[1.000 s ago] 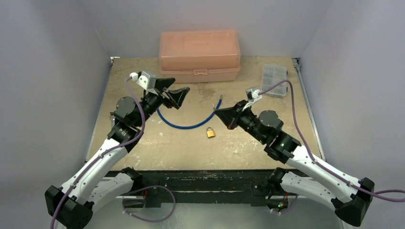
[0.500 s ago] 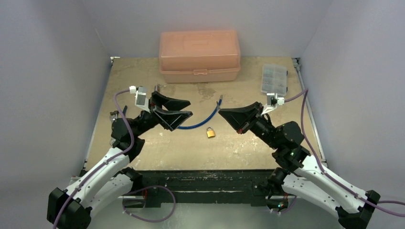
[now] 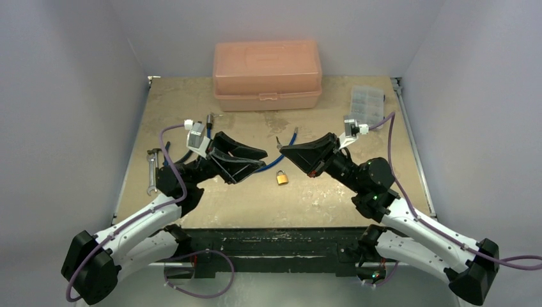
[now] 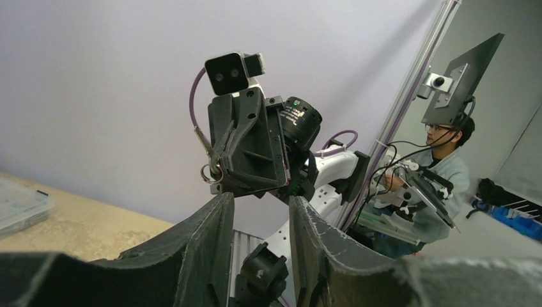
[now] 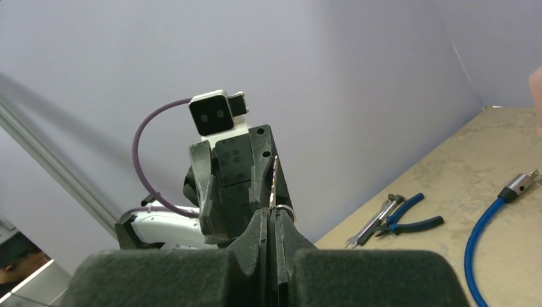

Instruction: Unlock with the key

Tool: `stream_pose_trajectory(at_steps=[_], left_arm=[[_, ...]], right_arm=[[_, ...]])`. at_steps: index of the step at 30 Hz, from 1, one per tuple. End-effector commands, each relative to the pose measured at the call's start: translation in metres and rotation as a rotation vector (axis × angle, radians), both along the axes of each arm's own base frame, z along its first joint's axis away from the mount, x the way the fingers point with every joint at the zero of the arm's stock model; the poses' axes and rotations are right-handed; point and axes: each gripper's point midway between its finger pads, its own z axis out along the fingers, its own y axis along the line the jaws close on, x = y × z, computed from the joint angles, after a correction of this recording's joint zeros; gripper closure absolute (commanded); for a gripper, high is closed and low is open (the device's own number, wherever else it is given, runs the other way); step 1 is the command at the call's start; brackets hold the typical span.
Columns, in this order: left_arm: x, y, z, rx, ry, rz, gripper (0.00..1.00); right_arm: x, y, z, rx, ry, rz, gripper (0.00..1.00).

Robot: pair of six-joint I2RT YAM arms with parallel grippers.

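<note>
While the black two-finger right gripper (image 5: 271, 216) has its fingers pressed together on the tiny silver metal key (image 5: 274, 180), which way does the key run?
— Its blade stands roughly upright out of the pinch in the right wrist view, with the small ring down at the fingertips. It faces the black left gripper (image 3: 261, 160), tip to tip, near but apart.
And the lock?
— The small brass padlock (image 3: 281, 178) lies on the beige table (image 3: 255, 208), just on the near side of both tips and closest to the right one.
Left jaws?
— Partly spread, with nothing between them.
What differs from a second ago?
— The left gripper gaped wider then and sat farther back. It has since narrowed and swung in toward the key. The right tip has edged leftward, and the padlock has not moved.
</note>
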Motion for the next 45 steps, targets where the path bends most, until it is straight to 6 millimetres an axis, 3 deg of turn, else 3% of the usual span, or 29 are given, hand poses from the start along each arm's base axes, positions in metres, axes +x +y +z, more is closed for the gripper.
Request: stream_pose_trajectory(at_steps=[1, 16, 39, 45], left_arm=[[0.002, -0.001, 0.006, -0.033, -0.040, 0.037, 0.63], [0.018, -0.006, 0.004, -0.072, -0.001, 0.067, 0.70], [0.019, -0.017, 0.002, -0.079, 0.011, 0.036, 0.82], [0.019, -0.017, 0.002, -0.082, 0.014, 0.038, 1.00]], right_arm=[[-0.011, -0.001, 0.017, 0.067, -0.052, 0.051, 1.00], [-0.013, 0.005, 0.008, 0.057, -0.046, 0.085, 1.00], [-0.005, 0.015, -0.007, 0.014, -0.027, 0.085, 1.00], [-0.005, 0.016, -0.010, 0.008, -0.021, 0.091, 1.00]])
